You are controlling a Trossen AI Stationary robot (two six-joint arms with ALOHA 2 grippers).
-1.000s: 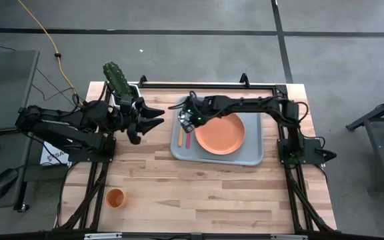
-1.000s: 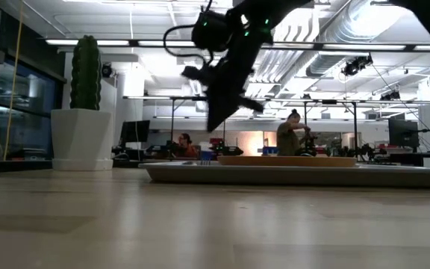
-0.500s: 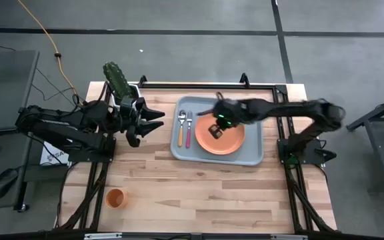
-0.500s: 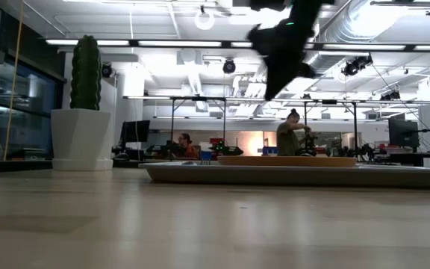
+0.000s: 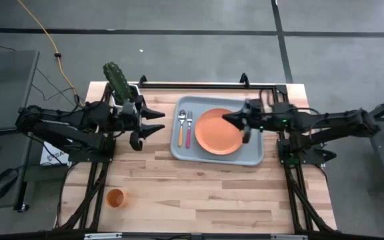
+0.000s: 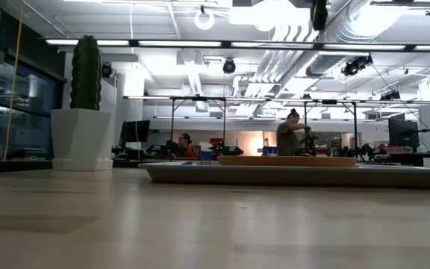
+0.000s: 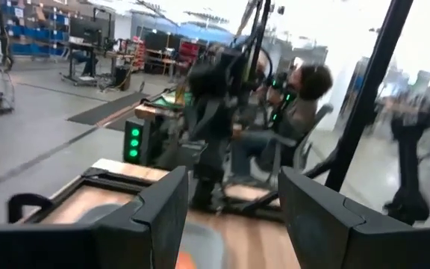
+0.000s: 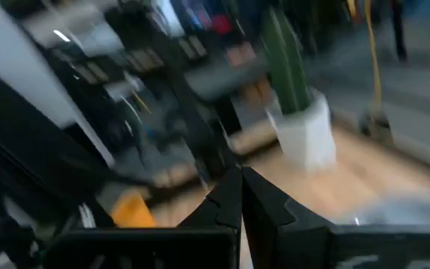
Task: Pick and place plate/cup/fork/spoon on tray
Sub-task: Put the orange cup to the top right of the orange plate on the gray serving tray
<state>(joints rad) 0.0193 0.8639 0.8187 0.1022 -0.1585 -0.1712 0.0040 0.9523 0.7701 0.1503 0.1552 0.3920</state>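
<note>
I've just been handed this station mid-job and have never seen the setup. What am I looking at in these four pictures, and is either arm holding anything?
Two dark robot arms work at a wooden table. One picture looks straight down, one looks level across the tabletop, and two come from the wrist cameras. The large grey-blue rectangular tray already carries the round orange plate, the orange-handled spoon and the pink-handled fork. The small orange cup stands alone near the table's front left. The left gripper is open and empty beside the tray. The right gripper, shut and empty, is over the plate's right edge.
</note>
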